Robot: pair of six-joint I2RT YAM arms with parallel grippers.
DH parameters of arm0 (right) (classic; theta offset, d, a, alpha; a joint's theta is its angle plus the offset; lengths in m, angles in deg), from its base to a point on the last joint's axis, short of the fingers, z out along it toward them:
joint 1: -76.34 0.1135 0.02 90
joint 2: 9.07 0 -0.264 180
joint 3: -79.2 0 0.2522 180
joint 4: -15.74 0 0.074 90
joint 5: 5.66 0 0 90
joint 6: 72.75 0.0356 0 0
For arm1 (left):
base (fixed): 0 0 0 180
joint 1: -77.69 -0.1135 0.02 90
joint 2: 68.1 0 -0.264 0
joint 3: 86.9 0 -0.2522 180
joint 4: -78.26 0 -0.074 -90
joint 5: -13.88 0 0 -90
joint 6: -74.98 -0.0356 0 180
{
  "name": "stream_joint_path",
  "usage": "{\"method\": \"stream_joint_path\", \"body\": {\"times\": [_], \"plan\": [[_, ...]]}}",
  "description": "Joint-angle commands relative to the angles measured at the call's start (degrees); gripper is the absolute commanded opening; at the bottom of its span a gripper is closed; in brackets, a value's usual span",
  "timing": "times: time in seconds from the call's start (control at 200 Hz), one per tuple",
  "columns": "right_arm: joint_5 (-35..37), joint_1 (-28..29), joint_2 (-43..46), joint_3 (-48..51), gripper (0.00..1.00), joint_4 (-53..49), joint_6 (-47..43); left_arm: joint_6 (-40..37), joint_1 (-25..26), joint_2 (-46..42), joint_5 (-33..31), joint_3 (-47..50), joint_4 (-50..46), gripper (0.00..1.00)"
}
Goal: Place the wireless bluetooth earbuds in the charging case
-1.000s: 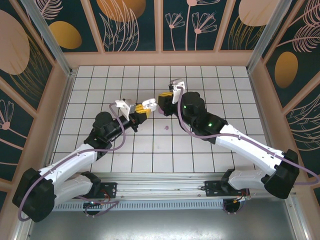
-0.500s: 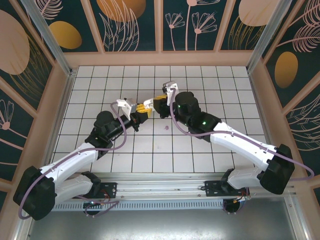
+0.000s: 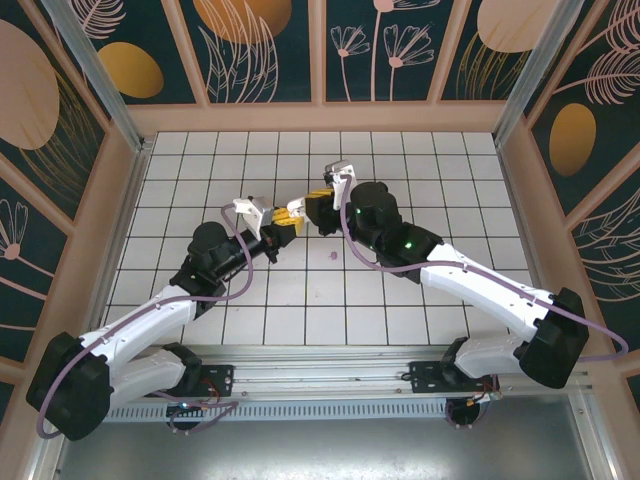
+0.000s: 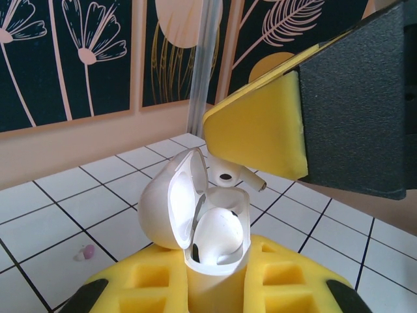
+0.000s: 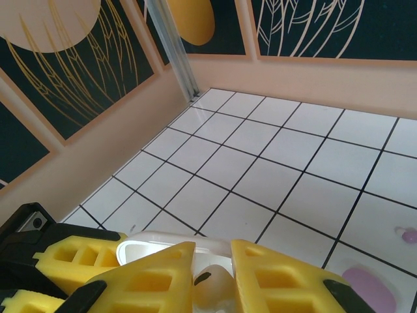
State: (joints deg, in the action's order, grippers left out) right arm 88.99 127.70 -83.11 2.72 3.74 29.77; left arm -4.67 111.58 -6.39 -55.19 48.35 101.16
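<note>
My left gripper (image 4: 212, 279) is shut on the white charging case (image 4: 215, 287) and holds it upright off the floor, its lid (image 4: 171, 202) swung open to the left. One white earbud (image 4: 218, 236) sits in the case. My right gripper (image 5: 214, 279) is shut on a second white earbud (image 5: 212, 287), which hangs just above the case's far rim, stem pointing right (image 4: 232, 175). In the top view both grippers meet over the middle of the floor, left gripper (image 3: 288, 216) and right gripper (image 3: 314, 206) almost touching.
A tiny lilac earbud (image 3: 332, 256) lies on the white tiled floor (image 3: 400, 170) just near of the grippers; it also lies right of the case (image 4: 83, 252). In the right wrist view a lilac earbud (image 5: 408, 235) and another lilac piece (image 5: 369, 285) lie at right. Wooden walls (image 3: 320, 118) ring the floor.
The right gripper has moved left and slightly nearer with its earbud, closing up to the left gripper's case. Over the last half second almost nothing has shifted.
</note>
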Motion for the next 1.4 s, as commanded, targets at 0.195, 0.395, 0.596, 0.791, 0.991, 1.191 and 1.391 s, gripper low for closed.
{"method": "stream_joint_path", "body": {"times": [0.195,0.395,0.596,0.791,0.991,1.191,1.391], "plan": [[-1.14,-0.28,1.51,1.43,0.2,8.88,0.93,1.73,0.31,-0.81,1.03,-1.61,2.58,0.0],[-3.5,-0.9,2.03,4.38,0.2,14.49,0.46,3.86,0.34,-0.45,1.98,-1.76,3.92,0.0],[-6.45,-2.02,3.49,8.57,0.2,20.98,0.85,7.38,0.38,-0.54,3.17,-2.23,5.46,0.0],[-7.14,-2.96,4.8,11.25,0.2,23.8,1.01,9.71,0.37,-0.96,3.74,-2.47,6.65,0.0],[-8.63,-3.58,6.12,13.85,0.2,26.81,1.19,10.61,0.37,-1.5,3.7,-2.59,6.88,0.0],[-11.0,-3.76,6.85,15.4,0.2,27.95,1.41,10.69,0.33,-2.21,3.12,-2.9,6.67,0.0],[-11.5,-3.8,6.26,14.85,0.2,25.77,1.73,10.05,0.3,-2.04,3.07,-3.73,5.9,0.0]]}}
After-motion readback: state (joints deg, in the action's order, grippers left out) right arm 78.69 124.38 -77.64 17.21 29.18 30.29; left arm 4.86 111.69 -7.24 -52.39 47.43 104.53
